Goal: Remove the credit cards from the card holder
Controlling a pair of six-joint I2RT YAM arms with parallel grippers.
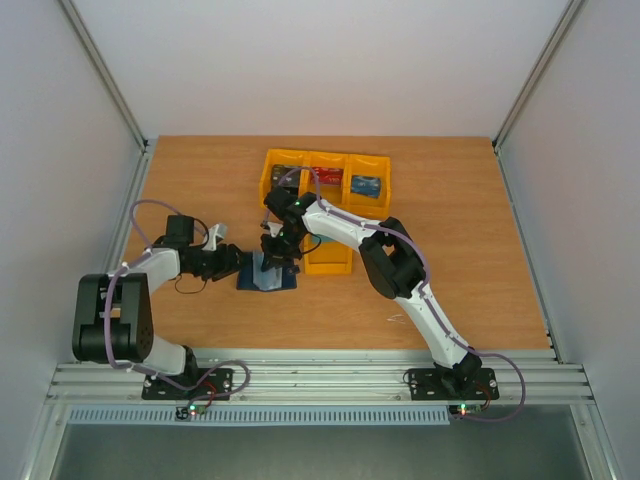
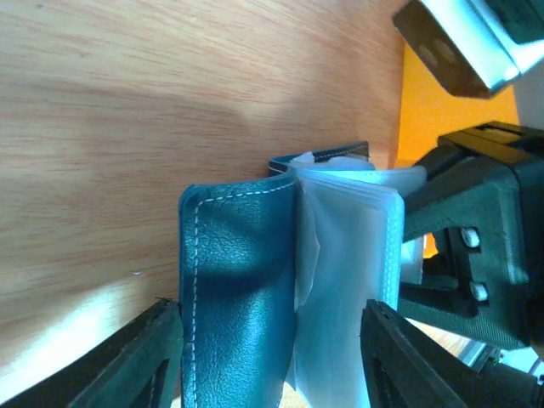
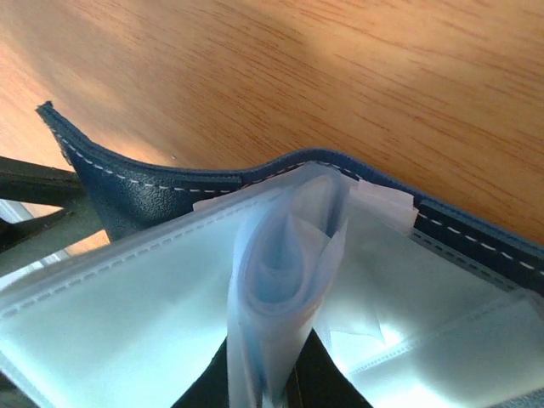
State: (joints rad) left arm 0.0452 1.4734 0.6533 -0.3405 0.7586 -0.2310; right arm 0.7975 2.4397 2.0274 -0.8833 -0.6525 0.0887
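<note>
Card holder straddled from the left, its sleeves pinched from the right.

Left of the desk's (image 1: 470, 260) centre, nearer the near edge, the card holder (image 1: 270, 280) is straddled by the left gripper (image 2: 270, 308), apparently to brace it; the cover is not yet pinched. A bundle of clear sleeves (image 3: 272, 272) is clamped upright in the closed right gripper (image 3: 265, 387), probably so the pockets fan apart. No credit cards are seen in them. Toward the far edge three yellow bins (image 1: 367, 158) are lined up, with dark, red and blue items inside; a fourth bin (image 1: 330, 264) is set just right of the holder, and its contents cannot be made out.
</note>
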